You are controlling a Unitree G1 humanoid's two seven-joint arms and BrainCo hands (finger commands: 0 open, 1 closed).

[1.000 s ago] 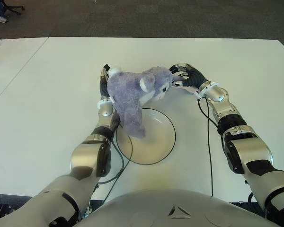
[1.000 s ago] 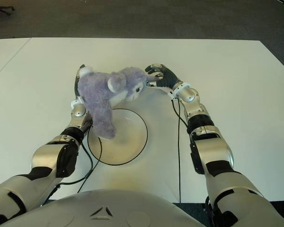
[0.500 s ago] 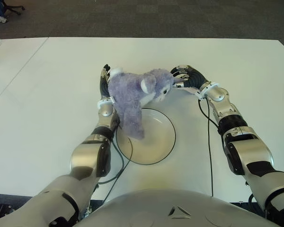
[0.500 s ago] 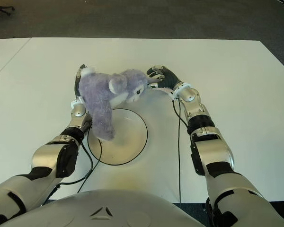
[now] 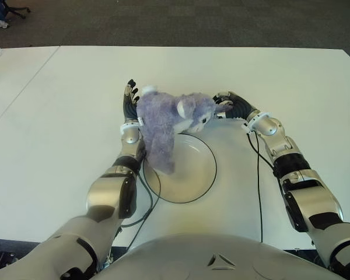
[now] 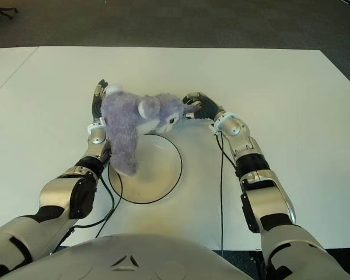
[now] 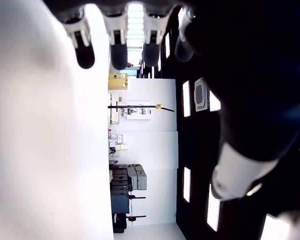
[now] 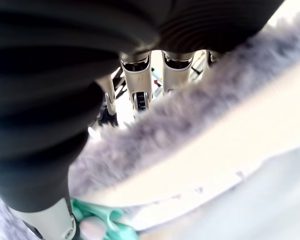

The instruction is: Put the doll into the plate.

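The doll (image 5: 166,119) is pinched between the left hand (image 5: 129,105), flat-fingered against its back, and the right hand (image 5: 230,104), curled at its head, at frame centre, so its legs hang over the plate (image 5: 192,186) below on the table (image 5: 58,116).
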